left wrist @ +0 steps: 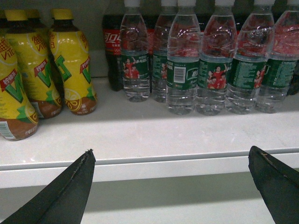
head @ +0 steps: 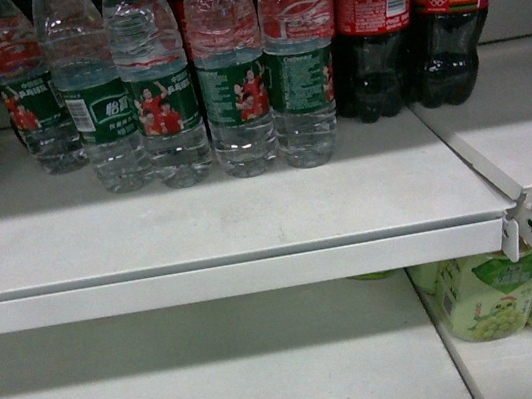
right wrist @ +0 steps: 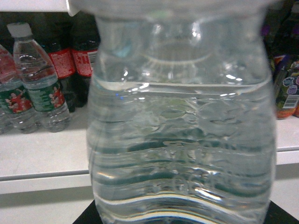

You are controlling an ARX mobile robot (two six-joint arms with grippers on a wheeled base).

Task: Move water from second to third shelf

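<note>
Water bottle (right wrist: pixel 180 140) filled right wrist view, apparently held in right gripper, finger position indeterminate, left gripper (left wrist: pixel 170 186) fingers spread wide before shelf (left wrist: pixel 140 158) edge, bottles of water (head: pixel 167 84) stood in row.

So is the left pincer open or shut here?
Open. In the left wrist view the left pincer has its two dark fingers far apart with nothing between them, facing the shelf edge.
</note>
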